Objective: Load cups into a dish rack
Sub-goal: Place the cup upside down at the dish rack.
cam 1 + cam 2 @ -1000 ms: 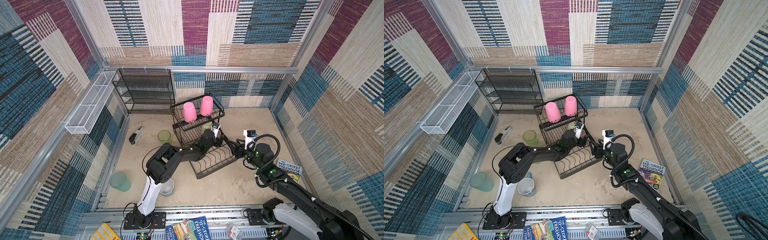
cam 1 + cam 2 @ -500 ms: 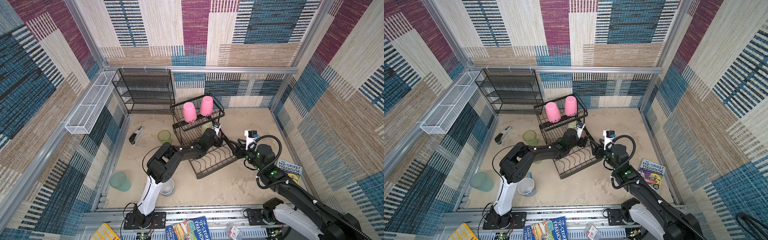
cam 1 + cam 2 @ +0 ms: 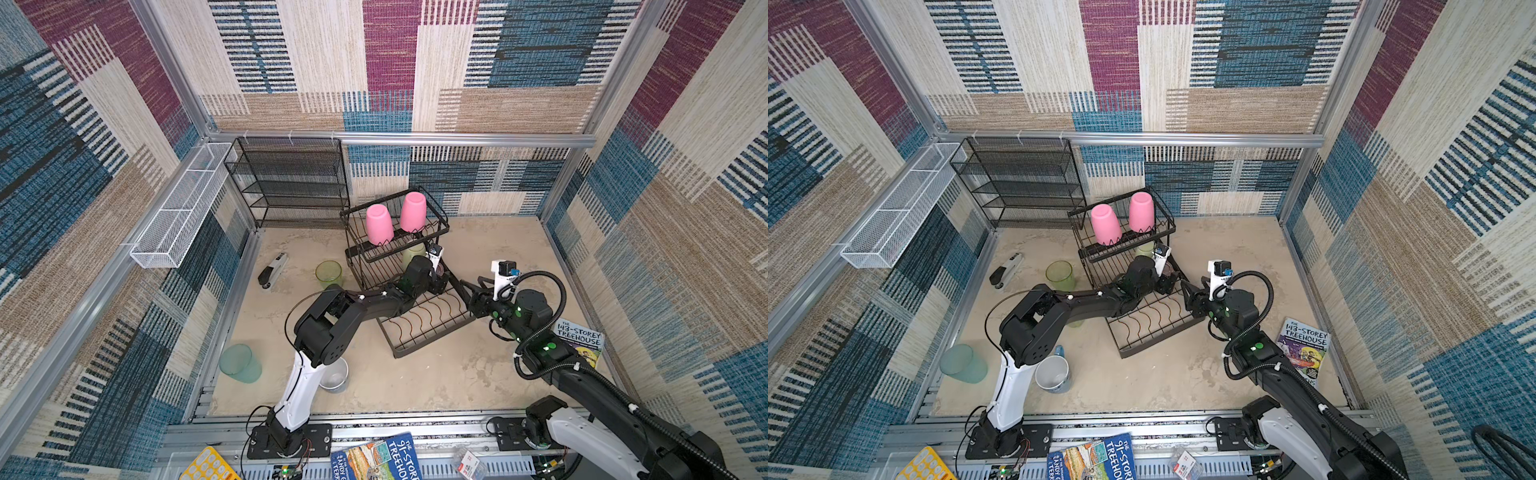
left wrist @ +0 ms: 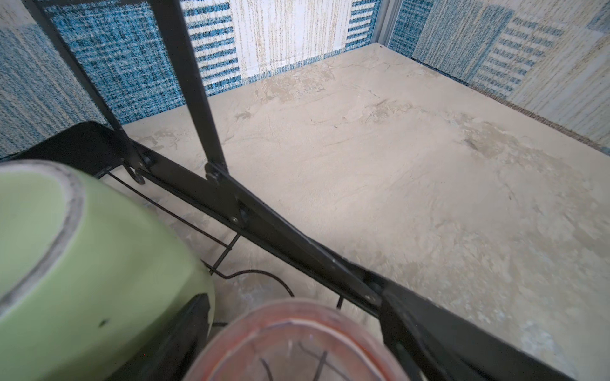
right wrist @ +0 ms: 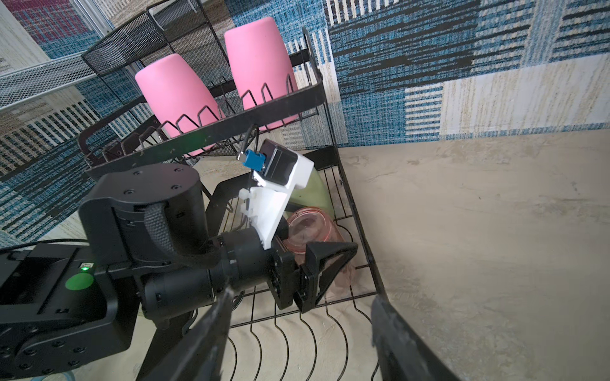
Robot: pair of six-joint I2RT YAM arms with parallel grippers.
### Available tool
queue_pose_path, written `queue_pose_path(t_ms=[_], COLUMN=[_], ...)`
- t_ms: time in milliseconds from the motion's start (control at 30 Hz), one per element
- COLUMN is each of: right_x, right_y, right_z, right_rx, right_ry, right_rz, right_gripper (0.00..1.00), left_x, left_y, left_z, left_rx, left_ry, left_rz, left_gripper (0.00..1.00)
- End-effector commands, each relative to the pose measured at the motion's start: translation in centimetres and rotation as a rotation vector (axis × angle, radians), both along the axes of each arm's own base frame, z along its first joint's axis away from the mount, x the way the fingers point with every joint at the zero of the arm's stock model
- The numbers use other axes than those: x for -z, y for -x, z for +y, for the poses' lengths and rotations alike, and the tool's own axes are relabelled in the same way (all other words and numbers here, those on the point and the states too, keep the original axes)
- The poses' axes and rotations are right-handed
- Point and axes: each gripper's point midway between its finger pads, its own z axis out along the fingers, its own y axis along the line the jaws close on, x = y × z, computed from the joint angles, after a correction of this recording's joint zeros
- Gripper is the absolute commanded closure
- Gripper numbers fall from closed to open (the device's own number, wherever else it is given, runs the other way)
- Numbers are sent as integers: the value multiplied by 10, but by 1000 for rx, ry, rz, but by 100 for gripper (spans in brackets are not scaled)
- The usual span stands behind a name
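Patchwork woven panels (image 3: pixel 390 62) walled in a sandy beige tabletop (image 3: pixel 457 382), and near its middle stood the black wire two-tier dish rack (image 3: pixel 365 266). Two opaque pink tumblers (image 3: pixel 379 224) (image 3: pixel 412 211) sat mouth-down in its raised upper basket (image 3: pixel 441 214). Beneath that basket, at the far end of the lower tray (image 3: pixel 428 328), a pale-green ceramic mug (image 4: pixel 82 264) lay tipped with its unglazed foot ring showing (its handle was out of sight), and just beside it the clear-pink see-through tumbler (image 5: pixel 310 231) was down among the tray's wires. The left gripper (image 3: pixel 439 277) was under the basket with its black fingers (image 4: pixel 178 343) spread wide, one on each side of that tumbler; whether they pressed on it could not be told. The right gripper (image 3: pixel 467 286) hovered at the tray's edge nearest its own arm, fingers well apart with nothing between them. Out on the tabletop a clear-green plastic tumbler (image 3: pixel 328 272) stood upright just beside the rack, a teal translucent tumbler (image 3: pixel 239 363) stood near a front corner, and a blue handled mug (image 3: pixel 1052 374) stood by the left arm's white link (image 3: pixel 1013 386).
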Motion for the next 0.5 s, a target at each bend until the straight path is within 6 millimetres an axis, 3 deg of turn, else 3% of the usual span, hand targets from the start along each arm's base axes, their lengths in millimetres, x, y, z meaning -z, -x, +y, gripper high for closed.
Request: queue_pose_path(t_ms=[0,267,467], right_x=[-5,-9,-12], right_y=[-1,1,3], right_z=[-3,-7,-7], right_rx=[18,32,34], right_ry=[0,-5,-13], right_rz=[-18,-24,-25], right_gripper=[29,23,17], left_x=[-1,0,-12], left_y=[1,8,17], left_z=[-2,-5,-9], left_rx=[6,39,76], left_ry=[7,-8,-42], left_rz=[9,26,-22], left_gripper=[16,11,8])
